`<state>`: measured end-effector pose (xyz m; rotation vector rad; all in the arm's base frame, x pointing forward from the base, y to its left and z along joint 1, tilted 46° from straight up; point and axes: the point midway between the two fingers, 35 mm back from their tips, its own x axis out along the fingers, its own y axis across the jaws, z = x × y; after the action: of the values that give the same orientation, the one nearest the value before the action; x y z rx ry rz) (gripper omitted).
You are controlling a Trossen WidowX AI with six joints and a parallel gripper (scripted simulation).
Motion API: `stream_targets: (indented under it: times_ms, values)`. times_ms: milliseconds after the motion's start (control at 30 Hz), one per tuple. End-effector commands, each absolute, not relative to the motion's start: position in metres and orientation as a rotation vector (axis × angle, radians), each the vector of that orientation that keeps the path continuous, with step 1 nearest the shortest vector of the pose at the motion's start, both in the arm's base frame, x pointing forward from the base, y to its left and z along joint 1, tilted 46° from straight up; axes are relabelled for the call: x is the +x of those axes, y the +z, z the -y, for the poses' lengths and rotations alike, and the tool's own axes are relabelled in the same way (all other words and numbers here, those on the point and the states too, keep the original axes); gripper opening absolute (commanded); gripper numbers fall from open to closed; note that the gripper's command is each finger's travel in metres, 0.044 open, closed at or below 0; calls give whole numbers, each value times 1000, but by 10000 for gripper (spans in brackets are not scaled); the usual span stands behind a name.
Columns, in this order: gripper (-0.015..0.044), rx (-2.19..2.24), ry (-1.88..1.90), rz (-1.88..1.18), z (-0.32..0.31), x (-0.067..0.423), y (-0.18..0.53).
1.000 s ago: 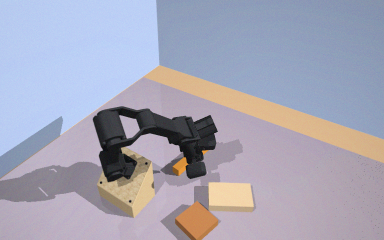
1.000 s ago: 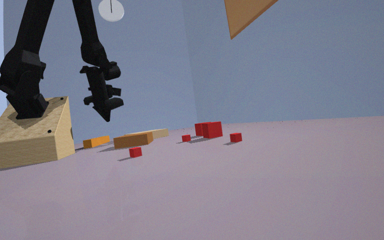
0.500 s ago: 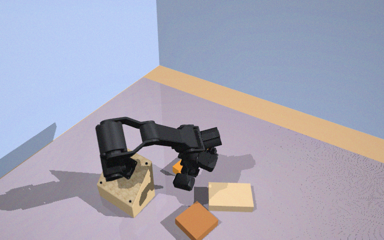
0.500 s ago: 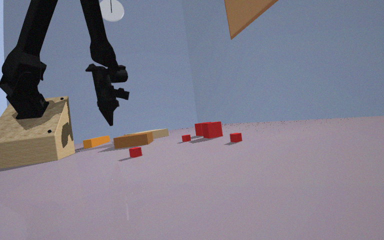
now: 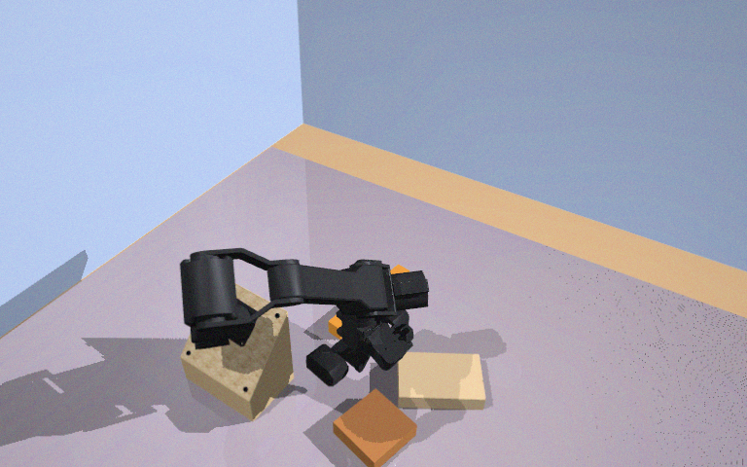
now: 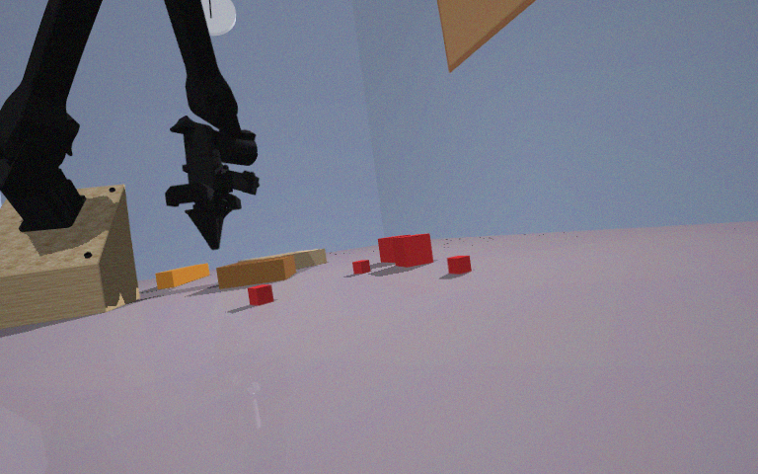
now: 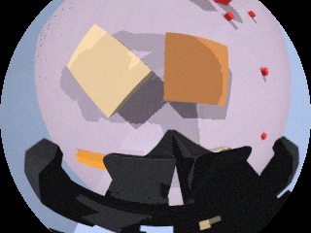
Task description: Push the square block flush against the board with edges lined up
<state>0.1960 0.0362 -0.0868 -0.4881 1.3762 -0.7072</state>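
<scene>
The square block (image 5: 375,418) (image 6: 249,274) (image 7: 191,70) is orange-brown and lies flat. The cream rectangular board (image 5: 438,377) (image 6: 314,259) (image 7: 109,70) lies flat close beside it. In the wrist view a narrow gap separates the block's side from the board's nearest corner. The two are turned at an angle to each other, with no whole side touching. My gripper (image 5: 359,368) (image 6: 215,247) (image 7: 172,133) is shut and empty, pointing down above the table, clear of both parts. In the top view its tip appears behind the block and left of the board.
An orange bar (image 5: 334,326) (image 6: 183,276) (image 7: 91,159) lies behind the gripper, partly hidden by the arm. The wooden robot base (image 5: 278,352) (image 6: 49,293) is at the left. Several red cubes, including a small one (image 6: 261,294) (image 7: 264,71) and a large one (image 6: 415,250), lie beyond the block.
</scene>
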Motion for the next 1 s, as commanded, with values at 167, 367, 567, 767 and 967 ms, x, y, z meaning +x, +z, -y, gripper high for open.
stream_targets:
  times_ms: [167, 367, 567, 767, 967]
  values:
    - [0, -458, -748, -1352, -18, 201, -100]
    - [0, -475, -748, -1352, 6, 201, -120]
    - [0, -475, -747, -1352, 6, 205, -120]
    - [0, -474, -746, -1352, 6, 214, -119]
    - [0, -473, -746, -1352, 6, 222, -118]
